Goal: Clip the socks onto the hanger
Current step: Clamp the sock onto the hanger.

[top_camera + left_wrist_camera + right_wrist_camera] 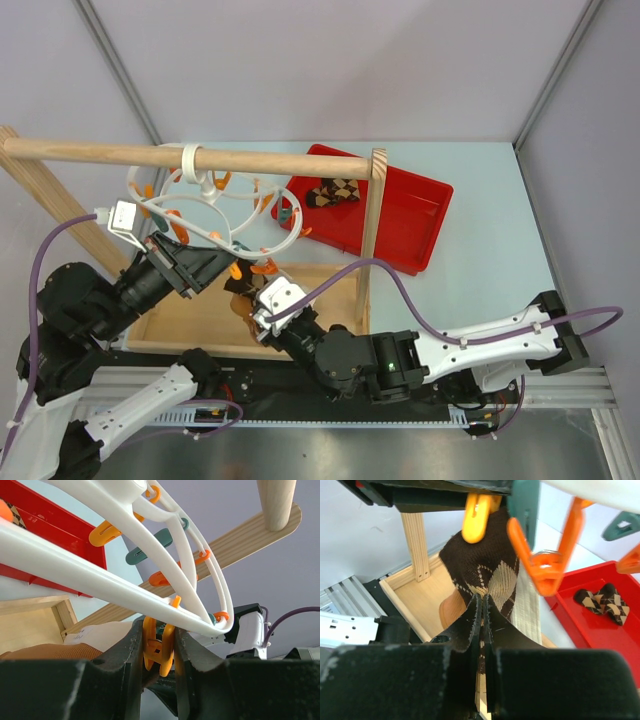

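The white wavy hanger [215,215] hangs by its loop from the wooden rod, with orange and teal pegs. My left gripper [159,650] is shut on an orange peg [160,647] at the hanger's lower rim; it also shows in the top view [215,268]. My right gripper [482,602] is shut on an argyle sock [482,567], whose top edge sits in that orange peg [476,515]. In the top view this gripper [258,300] is just below the peg. A second argyle sock [333,192] lies in the red tray [420,215].
A wooden rod frame [375,230] stands over a wooden base tray [200,320]. The red tray sits at the back right. Other pegs [547,565] hang close to the sock. Grey walls enclose the table.
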`<move>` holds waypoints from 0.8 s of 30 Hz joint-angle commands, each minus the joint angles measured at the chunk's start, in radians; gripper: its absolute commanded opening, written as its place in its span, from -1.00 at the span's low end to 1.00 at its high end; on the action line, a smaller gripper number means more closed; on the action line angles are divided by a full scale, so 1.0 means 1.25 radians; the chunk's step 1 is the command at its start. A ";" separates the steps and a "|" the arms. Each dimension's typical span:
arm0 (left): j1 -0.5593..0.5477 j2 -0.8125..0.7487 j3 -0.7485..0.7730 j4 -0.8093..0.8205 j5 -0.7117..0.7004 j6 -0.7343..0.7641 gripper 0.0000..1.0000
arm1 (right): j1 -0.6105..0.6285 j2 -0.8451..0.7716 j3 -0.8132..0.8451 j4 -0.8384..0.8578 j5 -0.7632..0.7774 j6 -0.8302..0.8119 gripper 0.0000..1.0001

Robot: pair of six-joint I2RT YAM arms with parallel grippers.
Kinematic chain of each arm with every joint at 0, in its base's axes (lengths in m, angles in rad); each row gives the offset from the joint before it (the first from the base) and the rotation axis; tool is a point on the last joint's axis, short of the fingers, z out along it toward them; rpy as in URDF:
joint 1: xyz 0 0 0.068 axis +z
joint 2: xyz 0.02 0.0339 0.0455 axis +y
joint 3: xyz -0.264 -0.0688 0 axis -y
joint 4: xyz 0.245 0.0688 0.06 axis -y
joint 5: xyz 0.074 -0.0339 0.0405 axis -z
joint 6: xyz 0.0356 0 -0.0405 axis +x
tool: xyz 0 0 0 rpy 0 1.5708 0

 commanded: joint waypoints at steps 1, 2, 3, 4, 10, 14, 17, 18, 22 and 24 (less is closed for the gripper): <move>0.001 -0.003 -0.009 0.010 -0.036 -0.032 -1.00 | -0.005 0.017 0.053 0.000 -0.003 0.024 -1.00; 0.001 -0.003 -0.009 0.010 -0.037 -0.032 -1.00 | -0.007 0.022 0.055 -0.002 -0.003 0.027 -1.00; 0.001 -0.003 -0.012 0.007 -0.036 -0.031 -1.00 | -0.008 0.024 0.058 -0.004 0.000 0.030 -1.00; 0.001 -0.006 -0.010 0.006 -0.037 -0.031 -0.99 | -0.012 0.027 0.059 -0.004 0.000 0.032 -1.00; 0.000 -0.026 -0.031 0.015 -0.039 -0.026 -1.00 | -0.016 0.014 0.059 0.016 -0.007 0.049 -1.00; 0.001 -0.060 -0.072 0.038 -0.043 -0.032 -0.41 | -0.018 0.009 0.062 0.025 -0.028 0.059 -1.00; 0.000 -0.068 -0.083 0.040 -0.043 -0.031 -0.15 | -0.019 0.001 0.061 0.033 -0.049 0.074 -1.00; 0.000 -0.068 -0.083 0.040 -0.043 -0.031 -0.13 | -0.021 0.000 0.062 0.035 -0.056 0.076 -1.00; 0.001 -0.068 -0.083 0.042 -0.068 -0.029 0.00 | -0.026 0.002 0.069 0.029 -0.073 0.096 -1.00; 0.000 -0.071 -0.083 0.039 -0.068 -0.028 0.11 | -0.027 0.004 0.070 0.025 -0.084 0.105 -1.00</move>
